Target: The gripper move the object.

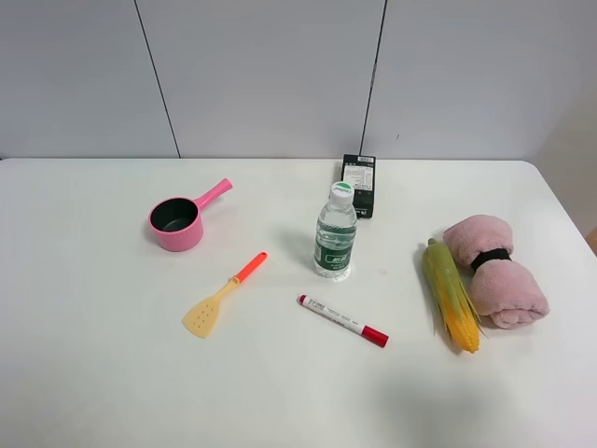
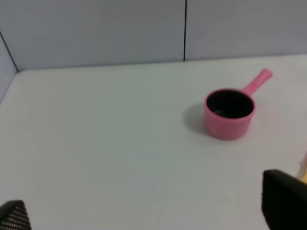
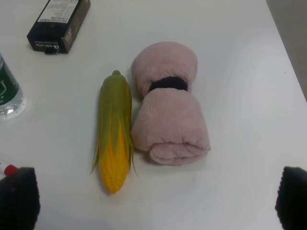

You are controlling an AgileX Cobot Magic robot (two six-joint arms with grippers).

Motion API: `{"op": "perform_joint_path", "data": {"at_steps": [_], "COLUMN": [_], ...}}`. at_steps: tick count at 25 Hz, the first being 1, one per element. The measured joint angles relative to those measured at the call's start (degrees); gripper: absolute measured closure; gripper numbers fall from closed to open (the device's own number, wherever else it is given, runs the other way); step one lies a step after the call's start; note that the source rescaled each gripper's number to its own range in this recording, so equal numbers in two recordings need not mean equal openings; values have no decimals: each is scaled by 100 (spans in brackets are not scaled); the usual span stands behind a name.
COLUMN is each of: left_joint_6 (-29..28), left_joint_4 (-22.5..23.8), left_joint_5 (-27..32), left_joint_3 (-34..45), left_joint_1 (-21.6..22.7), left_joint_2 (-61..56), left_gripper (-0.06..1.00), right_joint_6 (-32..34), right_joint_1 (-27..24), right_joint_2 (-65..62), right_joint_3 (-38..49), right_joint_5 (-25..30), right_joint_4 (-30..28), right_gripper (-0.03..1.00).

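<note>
Right gripper [image 3: 153,201]: only the two black fingertips [image 3: 18,196] show at the frame corners of the right wrist view, set wide apart, nothing between them, touching nothing. It hangs above the table [image 1: 93,373] short of the corn and towel. Left gripper [image 2: 153,211]: fingertips [image 2: 283,196] also spread wide, empty, above bare table, pink pot ahead of it. Neither arm shows in the high view.

Corn cob [image 3: 115,136]: lies flat on the table in the right part, nearer the right edge than the middle. Green husk wraps the blunt end, which points toward the far edge; bare yellow-orange kernels show at the tapered tip, which points toward the near edge. Husk leaves run down both sides, thin leaf tips sticking out. Slightly angled, not square to the table edges.

Rolled pink towel [image 3: 168,110] with a black band around its middle lies just beside the corn on the side toward the right edge, parallel to it; looks touching or nearly so along the lower half, cannot tell for sure.

Water bottle [image 1: 335,233] stands upright near table centre, green label, white cap. Black box [image 1: 359,184] lies behind it toward the far edge. White marker [image 1: 341,320] with red cap lies in front of the bottle, toward the near edge. Yellow spatula [image 1: 220,299] with orange handle lies left of the marker. Pink pot [image 1: 179,221] sits upright in the left part, handle pointing toward the far edge.
</note>
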Motion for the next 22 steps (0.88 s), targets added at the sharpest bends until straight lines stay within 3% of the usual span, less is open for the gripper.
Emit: {"op": "perform_joint_path", "data": {"at_steps": [5, 12, 22], "left_joint_6": [195, 216, 228], "left_joint_4": [-17, -275, -295], "left_joint_5": [296, 346, 346], "left_joint_3": [0, 162, 169], "left_joint_1": [9, 9, 9], "left_joint_2": [0, 0, -1], "left_gripper": [0, 0, 0], "right_joint_6": [0, 0, 0], "right_joint_1": [0, 0, 0], "right_joint_2": [0, 0, 0], "right_joint_3": [0, 0, 0], "right_joint_5": [0, 0, 0], "right_joint_4": [0, 0, 0], "right_gripper": [-3, -3, -3]}}
